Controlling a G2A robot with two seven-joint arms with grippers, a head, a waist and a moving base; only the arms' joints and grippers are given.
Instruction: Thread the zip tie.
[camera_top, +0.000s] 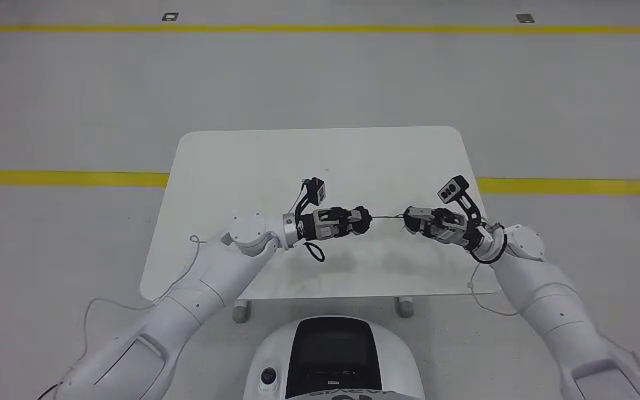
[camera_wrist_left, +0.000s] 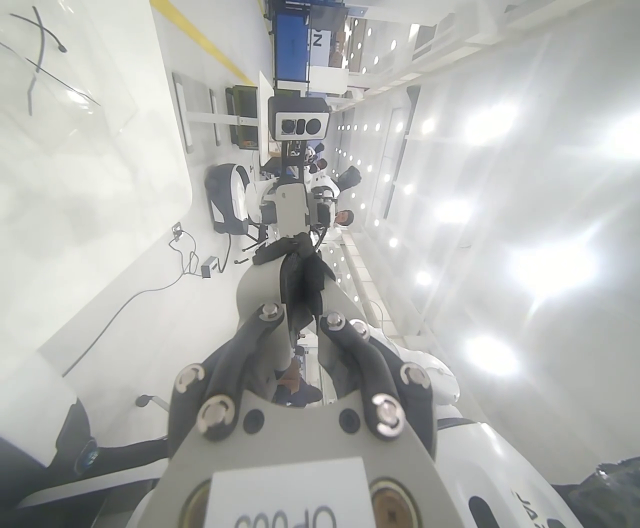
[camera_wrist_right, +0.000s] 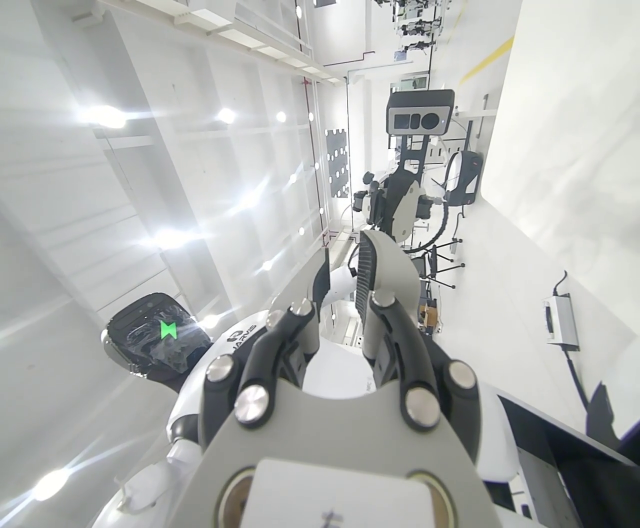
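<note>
Both arms hover over the middle of the white table, their grippers tip to tip. My left gripper is shut on a thin black zip tie, which stretches across the small gap to my right gripper. In the left wrist view the black tie sticks out past the closed left gripper, right against the other arm's tips. In the right wrist view the right gripper has its fingers parted, with a gap between the ribbed pad and the other finger. The tie's end is hard to make out there.
The table is bare under and around the arms, with its front edge close below them. Some thin black strands lie on a pale surface off to one side in the left wrist view. A power brick and cable rest on the floor.
</note>
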